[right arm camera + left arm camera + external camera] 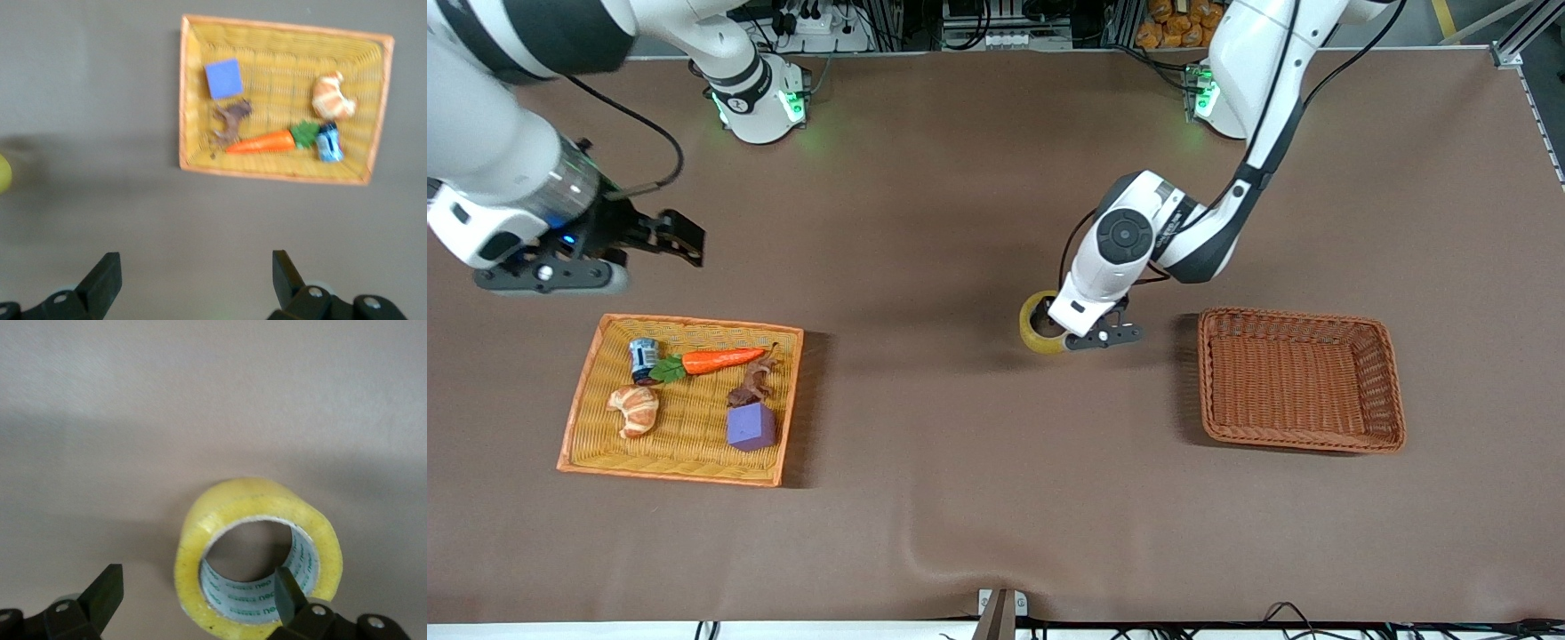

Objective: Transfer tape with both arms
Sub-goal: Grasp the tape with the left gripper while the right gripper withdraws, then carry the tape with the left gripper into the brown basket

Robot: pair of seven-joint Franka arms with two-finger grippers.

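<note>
The tape (1037, 327), a thick yellowish roll with a grey printed core, rests on the brown table beside the empty brown basket. My left gripper (1080, 336) is down over it and hides part of it. In the left wrist view the left gripper (198, 593) is open. One fingertip (290, 590) is inside the tape's (200, 547) hole and the other is outside the roll, apart from it. My right gripper (685, 238) hangs open and empty in the air at the right arm's end of the table. It is also open in the right wrist view (197, 275).
An orange wicker tray (578, 391) holds a carrot (720, 360), a croissant (634, 409), a small can (642, 356), a brown figure (751, 384) and a purple cube (751, 427). An empty brown basket (1209, 373) lies toward the left arm's end. The tray also shows in the right wrist view (181, 93).
</note>
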